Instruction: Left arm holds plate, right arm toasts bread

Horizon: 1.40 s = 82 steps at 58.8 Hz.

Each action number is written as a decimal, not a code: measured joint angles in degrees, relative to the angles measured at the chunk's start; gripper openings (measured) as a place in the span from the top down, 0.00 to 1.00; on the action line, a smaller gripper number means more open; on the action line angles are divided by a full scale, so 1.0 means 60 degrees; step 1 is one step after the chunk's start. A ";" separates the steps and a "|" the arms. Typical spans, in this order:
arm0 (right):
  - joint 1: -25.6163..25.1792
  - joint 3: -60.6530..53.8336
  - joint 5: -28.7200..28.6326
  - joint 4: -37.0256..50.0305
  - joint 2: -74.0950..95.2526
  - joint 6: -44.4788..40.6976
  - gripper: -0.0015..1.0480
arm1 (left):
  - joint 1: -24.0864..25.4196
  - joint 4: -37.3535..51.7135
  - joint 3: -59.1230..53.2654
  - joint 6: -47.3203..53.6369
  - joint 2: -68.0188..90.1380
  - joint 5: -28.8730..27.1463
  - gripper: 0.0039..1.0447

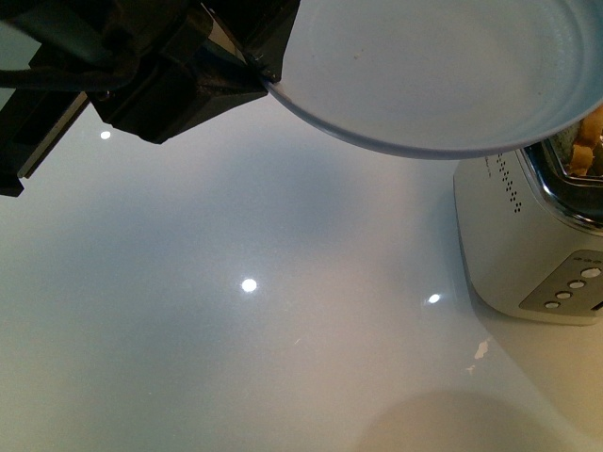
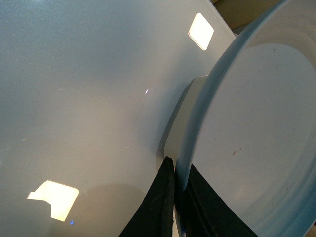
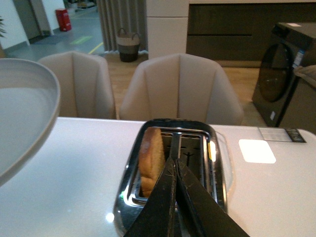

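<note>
The pale blue-grey plate (image 1: 443, 66) hangs in the air at the top of the front view, tilted, partly over the toaster (image 1: 528, 235). My left gripper (image 1: 267, 77) is shut on its rim; the left wrist view shows the black fingers (image 2: 165, 197) pinching the plate (image 2: 256, 128) edge. The bread (image 3: 150, 158) stands upright in one toaster (image 3: 173, 173) slot, and a bit of bread (image 1: 589, 141) shows under the plate in the front view. My right gripper (image 3: 175, 162) is shut and empty, well above and short of the toaster.
The toaster is white with a chrome top and a row of buttons (image 1: 570, 287) on its end. It stands on a glossy white table (image 1: 236, 330). Beige chairs (image 3: 180, 86) sit behind the far table edge. The plate (image 3: 22, 113) hovers close to the toaster.
</note>
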 joint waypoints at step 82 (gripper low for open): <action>0.0076 -0.0674 0.0102 -0.5053 -0.5941 0.0029 0.98 | 0.0000 0.0000 0.0000 0.0000 0.0000 -0.0007 0.97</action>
